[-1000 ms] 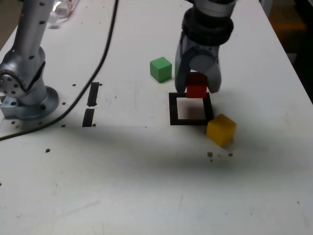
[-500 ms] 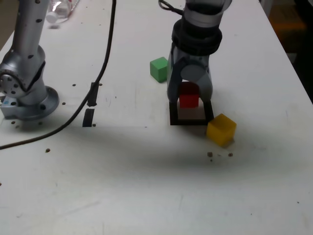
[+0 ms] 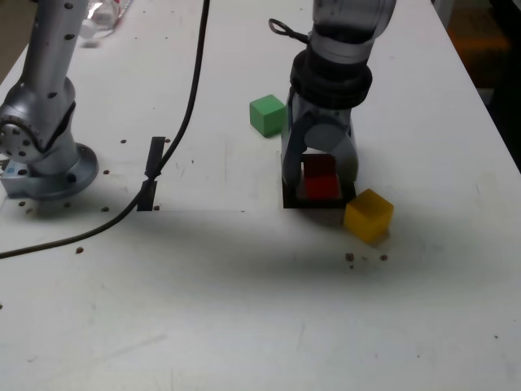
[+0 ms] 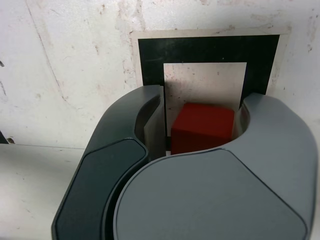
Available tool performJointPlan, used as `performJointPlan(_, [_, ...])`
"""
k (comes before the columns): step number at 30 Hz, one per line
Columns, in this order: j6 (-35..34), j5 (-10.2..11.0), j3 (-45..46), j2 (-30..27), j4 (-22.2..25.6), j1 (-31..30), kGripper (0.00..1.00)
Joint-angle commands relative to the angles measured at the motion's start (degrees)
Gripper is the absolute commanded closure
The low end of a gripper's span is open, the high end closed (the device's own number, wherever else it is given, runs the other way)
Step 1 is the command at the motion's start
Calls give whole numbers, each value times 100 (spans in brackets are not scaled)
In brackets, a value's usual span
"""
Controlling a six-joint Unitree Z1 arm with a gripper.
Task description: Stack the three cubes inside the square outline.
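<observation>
The red cube (image 3: pixel 320 186) (image 4: pixel 202 127) rests on the white centre of the square outline (image 3: pixel 313 202) (image 4: pixel 200 47). My gripper (image 3: pixel 319 189) (image 4: pixel 202 100) points straight down around it, one finger on each side. In the wrist view a thin strip of white shows between one finger and the cube, so the jaws stand slightly parted. The yellow cube (image 3: pixel 368 215) lies just outside the outline's near corner on the exterior view's right. Behind the outline and toward the exterior view's left, the green cube (image 3: pixel 267 115) sits apart from the gripper.
The arm's base (image 3: pixel 45 155) stands at the exterior view's left, with a black cable (image 3: pixel 175 138) running across the table from it. Two short black strips (image 3: pixel 155 155) lie near the cable. A plastic bottle (image 3: pixel 102 16) is at the far left corner. Small crumbs dot the tabletop.
The gripper came down with the red cube from above the outline's far edge into its centre. Its jaws have eased apart a little around the cube.
</observation>
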Motion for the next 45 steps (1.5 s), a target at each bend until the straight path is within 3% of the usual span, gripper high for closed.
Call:
performJointPlan(1, [18, -15, 21, 26, -12, 2, 32])
performJointPlan(6, [42, -34, 67, 34, -40, 2, 23])
performJointPlan(15, [41, 57, 174, -182, -26, 3, 19])
performJointPlan(27, [-272, 380, 173, -1188, 487, -133, 19])
performJointPlan(35, [-676, 311, -23, -1309, 608, -609, 19])
performJointPlan(45, [-1147, 116, -520, -979, 661, -1250, 19])
